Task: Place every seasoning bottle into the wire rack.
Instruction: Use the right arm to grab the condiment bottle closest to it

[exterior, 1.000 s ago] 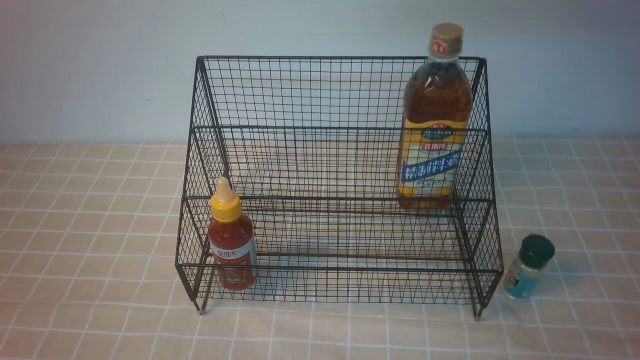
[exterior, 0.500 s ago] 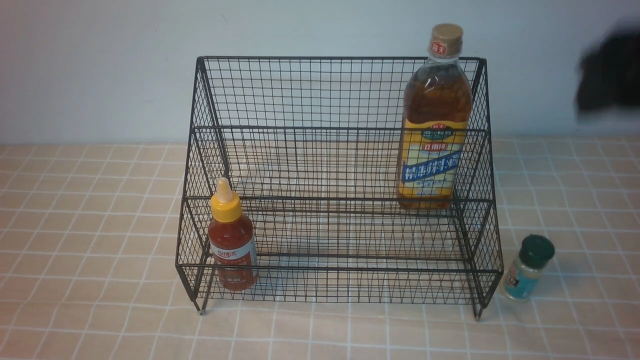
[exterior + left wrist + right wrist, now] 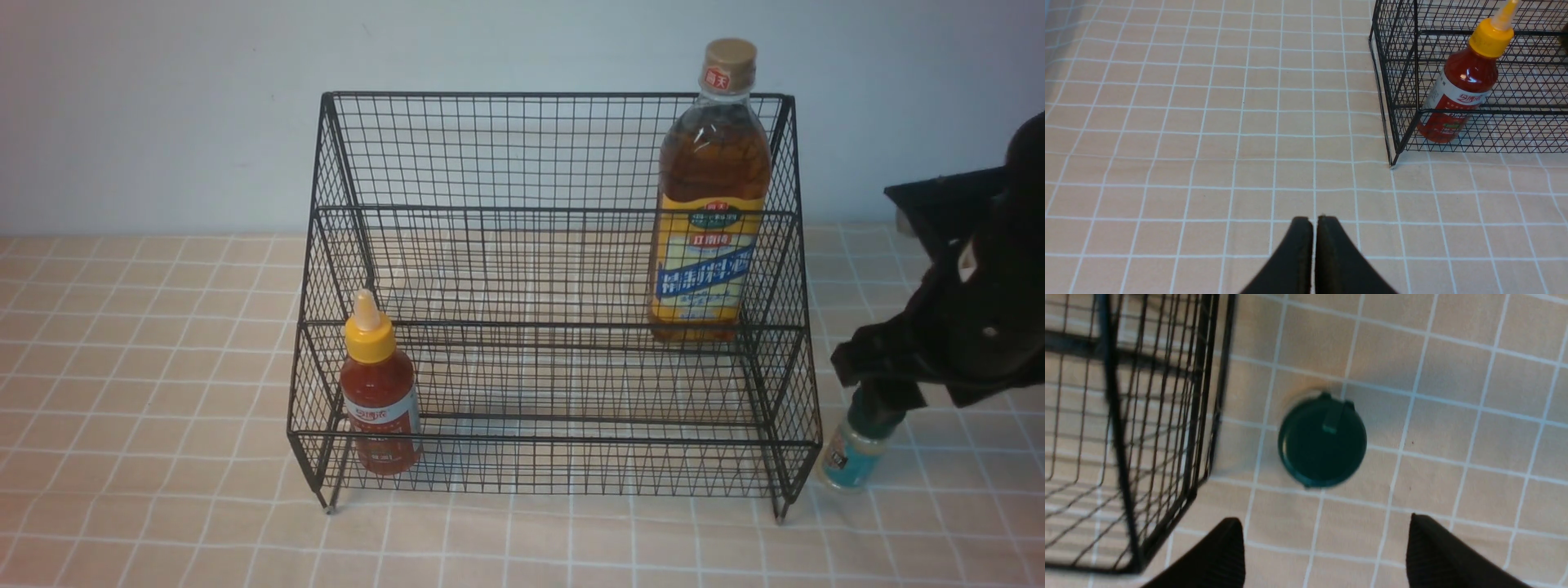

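My right gripper (image 3: 1326,553) is near and wide open with nothing between its fingers, and the green-capped shaker (image 3: 1323,442) stands upright on the cloth, just outside the right side of the wire rack (image 3: 555,441), ahead of my fingertips.

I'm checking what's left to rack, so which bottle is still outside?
The green-capped shaker, standing on the cloth beside the rack; the other two are inside it.
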`<action>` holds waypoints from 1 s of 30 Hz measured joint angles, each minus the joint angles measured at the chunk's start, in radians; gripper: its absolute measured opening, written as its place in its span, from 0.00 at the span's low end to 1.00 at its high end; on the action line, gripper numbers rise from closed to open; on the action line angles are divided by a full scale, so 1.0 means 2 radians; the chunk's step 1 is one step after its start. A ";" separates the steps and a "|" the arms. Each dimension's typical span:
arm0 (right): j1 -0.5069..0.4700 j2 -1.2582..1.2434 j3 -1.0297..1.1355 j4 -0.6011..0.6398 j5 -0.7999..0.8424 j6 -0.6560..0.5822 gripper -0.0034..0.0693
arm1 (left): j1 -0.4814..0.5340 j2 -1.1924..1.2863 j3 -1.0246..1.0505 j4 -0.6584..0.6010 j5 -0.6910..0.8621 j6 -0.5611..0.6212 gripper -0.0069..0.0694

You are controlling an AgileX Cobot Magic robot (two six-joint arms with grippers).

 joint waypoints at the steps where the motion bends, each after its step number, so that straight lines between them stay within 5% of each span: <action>1: -0.009 0.008 0.000 0.005 -0.010 0.000 0.72 | 0.000 0.000 0.000 0.000 0.000 0.000 0.08; 13: -0.086 0.036 0.000 0.135 -0.045 -0.070 0.72 | 0.000 0.000 0.000 0.000 0.000 0.000 0.08; 30: -0.086 0.082 0.000 0.140 -0.066 -0.088 0.67 | 0.000 0.000 0.000 -0.001 0.000 0.000 0.08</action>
